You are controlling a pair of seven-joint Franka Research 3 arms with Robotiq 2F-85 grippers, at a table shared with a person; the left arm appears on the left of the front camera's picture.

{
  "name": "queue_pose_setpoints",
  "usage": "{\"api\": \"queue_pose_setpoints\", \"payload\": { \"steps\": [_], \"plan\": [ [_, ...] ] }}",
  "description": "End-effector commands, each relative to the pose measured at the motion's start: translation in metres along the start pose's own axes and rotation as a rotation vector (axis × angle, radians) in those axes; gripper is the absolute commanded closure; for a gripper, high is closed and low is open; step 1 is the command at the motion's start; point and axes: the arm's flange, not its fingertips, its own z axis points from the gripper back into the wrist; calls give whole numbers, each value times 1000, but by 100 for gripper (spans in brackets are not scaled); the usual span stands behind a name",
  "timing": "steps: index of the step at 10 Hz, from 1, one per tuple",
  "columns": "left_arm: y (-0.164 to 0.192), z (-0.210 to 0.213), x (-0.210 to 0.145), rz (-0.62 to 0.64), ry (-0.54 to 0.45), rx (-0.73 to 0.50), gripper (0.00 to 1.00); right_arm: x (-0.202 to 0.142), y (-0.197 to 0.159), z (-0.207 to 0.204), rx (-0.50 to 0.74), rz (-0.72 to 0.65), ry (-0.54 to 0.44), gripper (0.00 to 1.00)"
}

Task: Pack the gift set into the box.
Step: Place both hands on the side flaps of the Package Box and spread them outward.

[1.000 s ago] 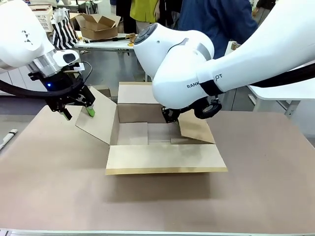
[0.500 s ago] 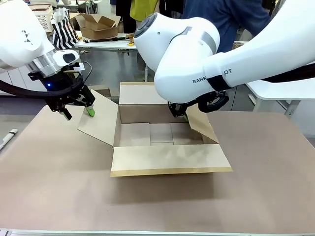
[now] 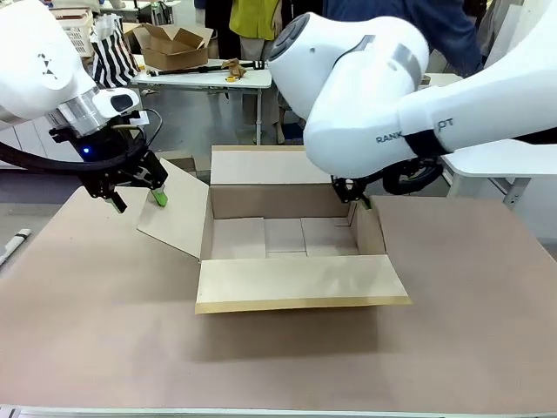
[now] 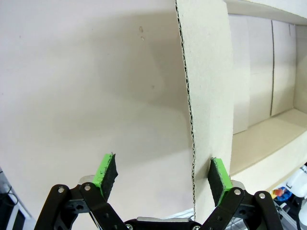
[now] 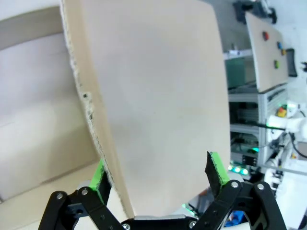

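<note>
One brown table (image 3: 104,348) carries the box (image 3: 291,283), which sits open at mid-table with its inner floor in plain sight. The near flap lies flat toward us, the far flap leans back, the left flap splays outward and the right flap stands about upright.

The right arm's bulky white elbow hangs over the box's far right corner and blocks part of the person in blue (image 3: 448,30) behind it. Farther back a second table holds a smaller open carton (image 3: 172,43) and a black-and-white striped bag (image 3: 113,57).

A black band cuts the lettering on the right arm, so we read only "RANK" and "OT".

Left gripper (image 3: 139,200): jaws are spread. The left flap's edge sits between the pads (image 4: 108,175), closer to the other pad, unclamped.

Right gripper (image 3: 355,198): jaws are spread as well, straddling the right flap without clamping it.
</note>
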Motion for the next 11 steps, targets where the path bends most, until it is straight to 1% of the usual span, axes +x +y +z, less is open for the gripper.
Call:
{"api": "queue_pose_setpoints", "payload": {
  "steps": [1,2,3,4,5,6,7,8,9,10,11],
  "plan": [
    [-1,2,-1,11,-6,21,0,-7,-27,-8,3,-55,2,0],
    [-1,2,-1,11,-6,21,0,-11,-25,-6,135,57,55,0],
    [-1,2,-1,11,-6,21,0,0,-13,-3,-7,-23,3,0],
    [-1,2,-1,11,-6,21,0,0,-13,-3,-7,-23,3,0],
    [-1,2,-1,11,-6,21,0,-3,-20,-1,33,-7,19,0],
    [-1,2,-1,11,-6,21,0,-8,-30,-10,80,54,40,0],
    [-1,2,-1,11,-6,21,0,-10,-43,-22,197,55,43,0],
    [-1,2,-1,11,-6,21,0,-8,-55,-34,320,52,27,0],
    [-1,2,-1,11,-6,21,0,-2,-58,-45,407,46,-23,0],
    [-1,2,-1,11,-6,21,0,5,-58,-58,435,-27,-53,0],
    [-1,2,-1,11,-6,21,0,11,-61,-74,464,-79,-61,0]
  ]
}}
